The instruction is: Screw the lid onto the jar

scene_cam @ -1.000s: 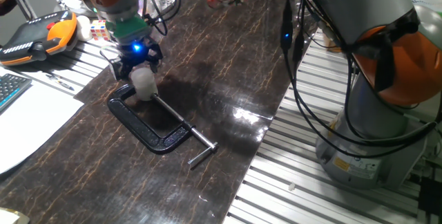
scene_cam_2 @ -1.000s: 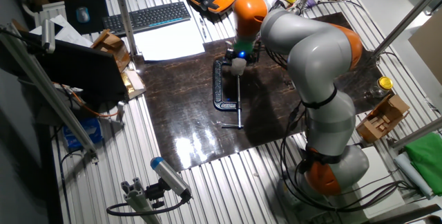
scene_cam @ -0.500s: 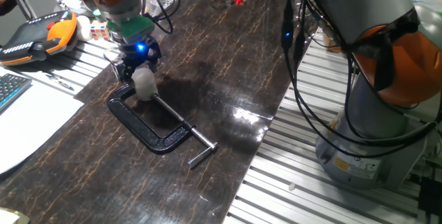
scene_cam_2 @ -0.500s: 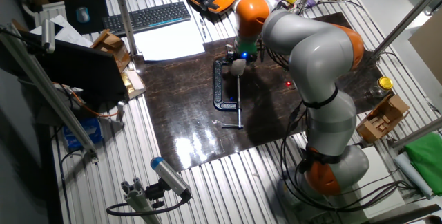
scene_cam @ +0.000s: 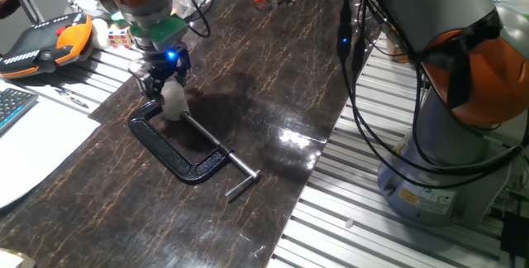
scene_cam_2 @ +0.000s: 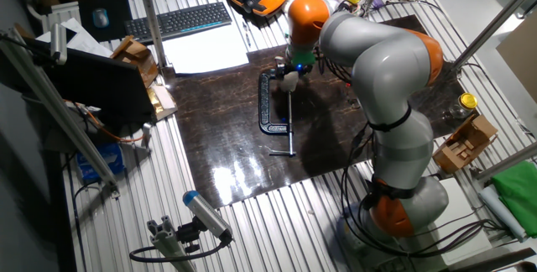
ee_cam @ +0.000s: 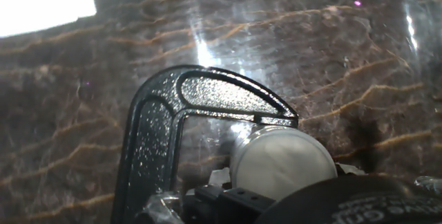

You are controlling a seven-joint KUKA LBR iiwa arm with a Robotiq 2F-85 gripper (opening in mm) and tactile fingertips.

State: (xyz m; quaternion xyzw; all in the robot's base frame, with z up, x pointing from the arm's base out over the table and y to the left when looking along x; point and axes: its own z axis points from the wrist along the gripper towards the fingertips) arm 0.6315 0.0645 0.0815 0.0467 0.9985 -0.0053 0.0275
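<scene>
One black C-clamp lies on the dark marbled table, and the small whitish jar stands clamped in its mouth, the gripper directly above it. The fingers stand partly shut. The jar looks light, stiff and slick, best gripped at the lid's rim. The hand view shows the pale lid atop it.

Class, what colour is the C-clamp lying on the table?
Black C-clamp, clearest in the hand view.
</scene>
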